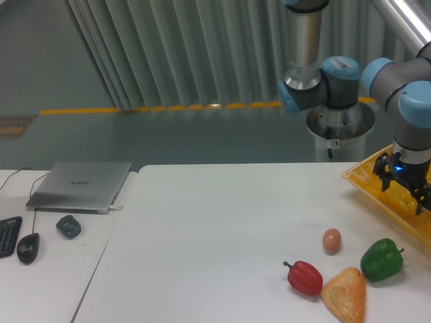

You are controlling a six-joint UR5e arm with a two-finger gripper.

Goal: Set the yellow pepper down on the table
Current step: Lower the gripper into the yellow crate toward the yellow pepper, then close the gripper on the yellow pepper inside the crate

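Observation:
My gripper (pixel 405 193) hangs at the far right over the yellow mesh basket (pixel 358 176), its fingers spread open and pointing down. Between the fingers shows a rounded glossy yellow lump, the yellow pepper (pixel 403 200), mostly hidden by the gripper and hard to tell from the basket. Whether the fingers touch it I cannot tell. The white table (pixel 222 235) stretches out to the left of the basket.
On the table's front right lie a green pepper (pixel 381 260), a red pepper (pixel 305 276), an orange-tan triangular pastry (pixel 345 293) and an egg (pixel 331 240). The adjoining desk at left holds a laptop (pixel 81 186), a mouse (pixel 27 247) and a small dark object (pixel 68 226).

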